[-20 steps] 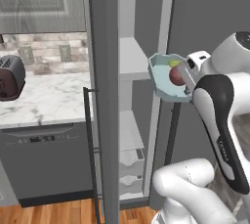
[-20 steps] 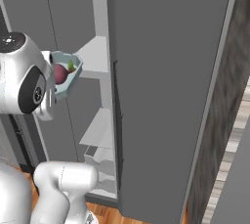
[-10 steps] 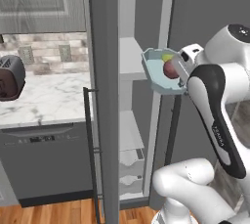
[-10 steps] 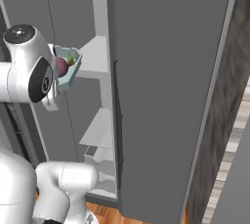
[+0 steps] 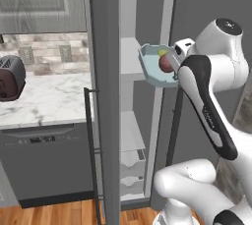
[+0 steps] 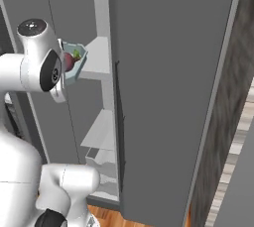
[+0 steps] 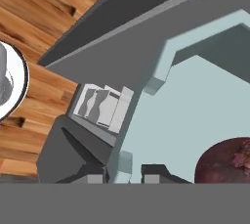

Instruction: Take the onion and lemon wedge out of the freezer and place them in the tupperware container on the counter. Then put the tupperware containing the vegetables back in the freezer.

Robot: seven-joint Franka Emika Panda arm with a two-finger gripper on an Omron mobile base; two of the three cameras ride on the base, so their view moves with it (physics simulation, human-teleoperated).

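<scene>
Raised and carried toward the open freezer point(image 5: 147, 3) since a second ago, the tupperware container point(image 5: 153, 70) now hangs tilted at the edge of an upper white shelf. Its rim sits between the gripper point(image 7: 124, 170) tips, which are closed on its wall at 6 o'clock in the hand view. Inside lie the onion point(image 5: 166, 62), half hidden by the arm, and at its 11 o'clock the lemon wedge point(image 5: 161, 52), barely a yellow speck. At 9 o'clock, the counter point(image 5: 49, 96) carries a toaster point(image 5: 10, 77), cut off by the frame.
</scene>
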